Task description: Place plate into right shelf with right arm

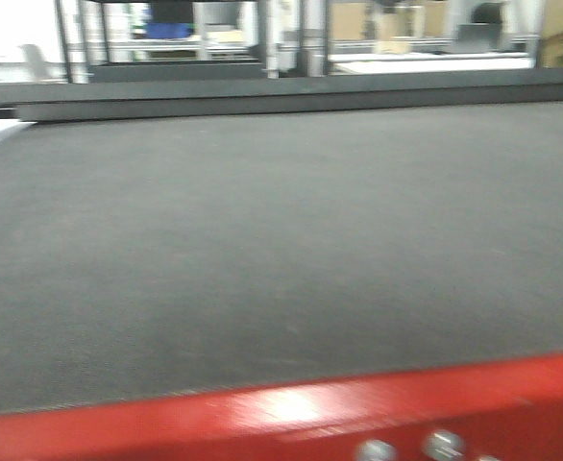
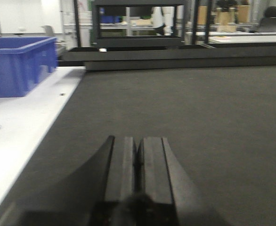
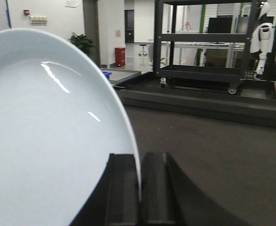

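Gripping the plate (image 3: 48, 132) by its rim in the right gripper (image 3: 139, 188) — filling the left half of the right wrist frame. Pressed together on nothing, lower centre: the left gripper (image 2: 138, 165). Judged lifted; remaining: setting it into the right shelf — not identifiable here.

Both grippers recorded closed in their wrist views; right one clamped on a rim.

The left gripper (image 2: 137, 143) is seen at bottom centre of the left wrist view. Its two black fingers (image 2: 121, 169) are pressed flat together with only a thin dark seam between them; nothing is held, and they are pointed straight ahead. The right gripper (image 3: 139, 162) is seen at bottom centre of the right wrist view. Its jaws are nearly closed, and the thin rim of the plate (image 3: 48, 141) is pinched between its black fingers, with the plate's face spread over the left half of the frame.
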Available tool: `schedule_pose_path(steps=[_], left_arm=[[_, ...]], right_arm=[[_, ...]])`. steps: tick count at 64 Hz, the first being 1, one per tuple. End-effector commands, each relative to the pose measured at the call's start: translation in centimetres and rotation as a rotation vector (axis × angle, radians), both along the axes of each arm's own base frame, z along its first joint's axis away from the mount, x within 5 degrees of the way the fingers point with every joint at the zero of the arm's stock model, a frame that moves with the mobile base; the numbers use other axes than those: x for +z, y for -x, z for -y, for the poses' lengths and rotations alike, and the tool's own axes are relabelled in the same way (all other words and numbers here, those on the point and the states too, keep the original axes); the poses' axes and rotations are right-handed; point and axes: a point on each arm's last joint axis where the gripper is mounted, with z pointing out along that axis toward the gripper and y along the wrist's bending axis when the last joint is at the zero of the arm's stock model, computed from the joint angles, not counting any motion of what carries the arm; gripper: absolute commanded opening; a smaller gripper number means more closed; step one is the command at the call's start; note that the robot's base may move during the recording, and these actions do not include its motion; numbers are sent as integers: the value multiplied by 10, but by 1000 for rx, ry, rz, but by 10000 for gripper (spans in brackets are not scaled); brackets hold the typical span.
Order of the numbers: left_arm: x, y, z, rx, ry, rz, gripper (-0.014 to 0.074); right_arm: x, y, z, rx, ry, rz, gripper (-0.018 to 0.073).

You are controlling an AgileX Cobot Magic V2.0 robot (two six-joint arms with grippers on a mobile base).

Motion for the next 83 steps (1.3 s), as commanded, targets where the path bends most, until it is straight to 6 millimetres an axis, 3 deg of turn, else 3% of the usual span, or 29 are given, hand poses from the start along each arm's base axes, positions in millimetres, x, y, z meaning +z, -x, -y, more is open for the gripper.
schedule_pose_path(steps=[1,83], left_arm=[[6,1,-2,18,6,89,-47],[6,1,-2,18,6,89,-47]], right_arm=[[18,4,1,15,-52,115,55],[17,4,1,12,-45,103,55]])
